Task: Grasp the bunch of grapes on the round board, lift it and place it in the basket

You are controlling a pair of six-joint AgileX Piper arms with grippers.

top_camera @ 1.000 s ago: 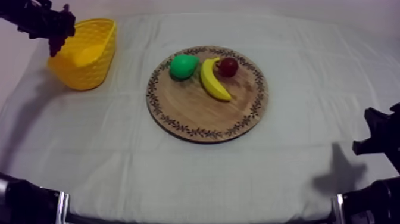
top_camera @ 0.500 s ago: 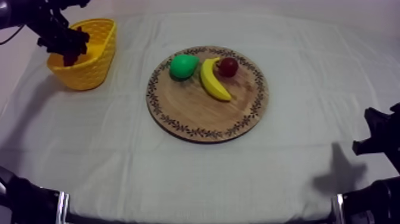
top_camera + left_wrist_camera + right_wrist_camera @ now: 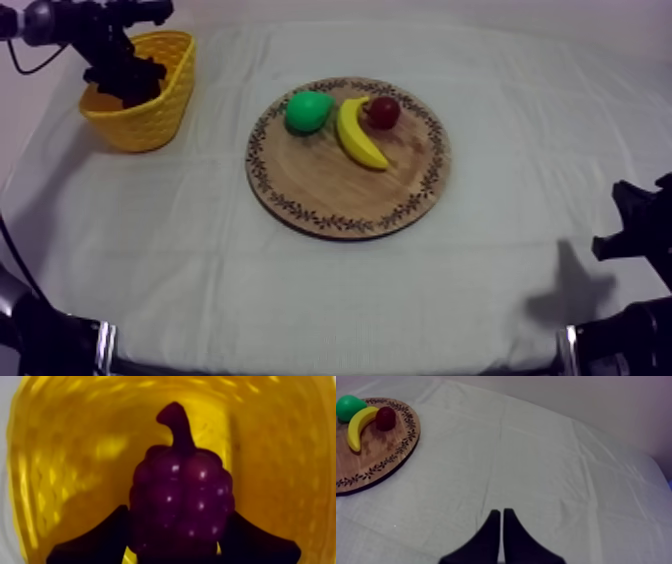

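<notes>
Holding the bunch of grapes (image 3: 181,493) clamped in my left gripper (image 3: 177,536), low inside the yellow basket (image 3: 160,120); released too high, I reckon it could bounce out, or the fingers (image 3: 100,543) could snag the basket; right gripper (image 3: 501,521) closed, empty.

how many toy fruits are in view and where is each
4. The pear, banana and small red fruit lie on the wooden board; the bunch of grapes is inside the yellow basket, held between the fingers of the left gripper. Basket floor partly hidden.
</notes>
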